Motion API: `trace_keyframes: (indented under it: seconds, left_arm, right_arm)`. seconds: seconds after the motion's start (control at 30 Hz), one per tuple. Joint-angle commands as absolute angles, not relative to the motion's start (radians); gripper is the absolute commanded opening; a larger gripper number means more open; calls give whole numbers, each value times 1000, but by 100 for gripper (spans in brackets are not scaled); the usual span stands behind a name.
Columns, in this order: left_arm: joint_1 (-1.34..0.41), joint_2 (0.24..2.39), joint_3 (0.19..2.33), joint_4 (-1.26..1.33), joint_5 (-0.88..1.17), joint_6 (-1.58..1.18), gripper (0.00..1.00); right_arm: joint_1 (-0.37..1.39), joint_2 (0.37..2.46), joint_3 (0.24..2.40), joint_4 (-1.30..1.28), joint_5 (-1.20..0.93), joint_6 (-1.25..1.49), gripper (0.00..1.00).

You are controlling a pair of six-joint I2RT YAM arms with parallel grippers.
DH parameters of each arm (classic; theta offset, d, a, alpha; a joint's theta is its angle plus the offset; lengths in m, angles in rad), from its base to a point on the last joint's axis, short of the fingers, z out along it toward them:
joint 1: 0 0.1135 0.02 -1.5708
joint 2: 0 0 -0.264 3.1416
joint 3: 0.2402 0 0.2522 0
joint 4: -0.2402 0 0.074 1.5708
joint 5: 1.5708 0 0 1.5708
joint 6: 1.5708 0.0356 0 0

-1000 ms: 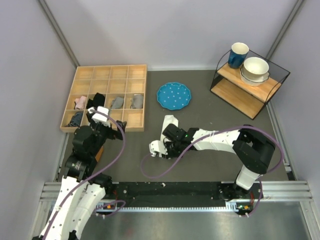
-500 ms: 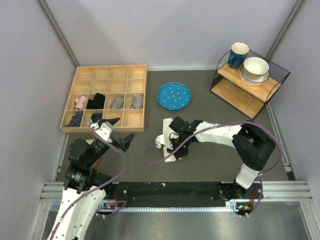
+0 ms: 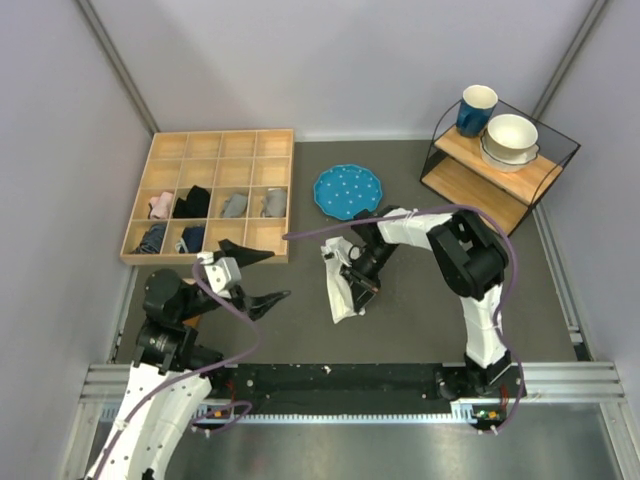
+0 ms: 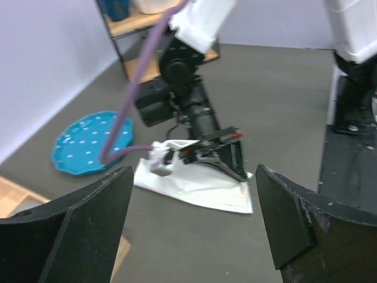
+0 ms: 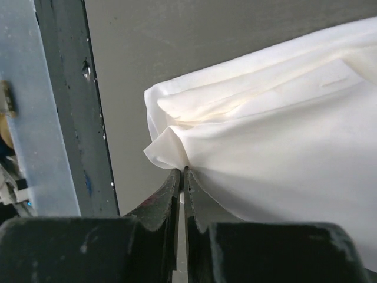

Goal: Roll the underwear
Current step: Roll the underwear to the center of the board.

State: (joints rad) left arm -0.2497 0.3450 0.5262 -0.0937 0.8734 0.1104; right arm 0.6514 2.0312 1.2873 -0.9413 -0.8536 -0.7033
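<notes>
underwear (image 3: 342, 295): soft, light and floppy, we judge; likely to sag.
right gripper (image 5: 181, 172): jaws together, pinching its edge.
left gripper (image 3: 262, 276): jaws apart, empty.
hold: we'd pinch a folded edge.

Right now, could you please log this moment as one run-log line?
right tool: shut on underwear edge | left tool: open, off the cloth | underwear: lying on table
</notes>
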Motion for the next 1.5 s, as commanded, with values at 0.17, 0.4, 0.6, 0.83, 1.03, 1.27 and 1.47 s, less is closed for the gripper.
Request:
trace_keyframes:
  seconds: [0.17, 0.4, 0.6, 0.83, 1.03, 1.27, 1.47]
  left_arm:
    - [-522, 532, 574, -70, 855, 201, 89]
    - [-972, 846, 608, -164, 418, 420, 83]
    - [-1045, 1123, 607, -9, 275, 483, 75]
    - [-1054, 1368, 673, 74, 261, 529, 74]
    - [-1066, 1451, 680, 118, 215, 548, 74]
    - [-1069, 1542, 727, 77, 199, 538, 53]
    - [-1071, 1563, 773, -35, 186, 505, 24]
  right_arm:
    - [604, 2134, 1420, -1127, -994, -732, 4]
    - [592, 2160, 1447, -1172, -1005, -750, 4]
    - [591, 2178, 1453, -1173, -989, -746, 4]
    - [589, 2181, 1456, -1175, -977, -742, 5]
    - [587, 2186, 1459, -1178, -977, -742, 5]
    - [584, 2187, 1460, -1184, -979, -747, 5]
    - [577, 2186, 1462, -1189, -982, -752, 6]
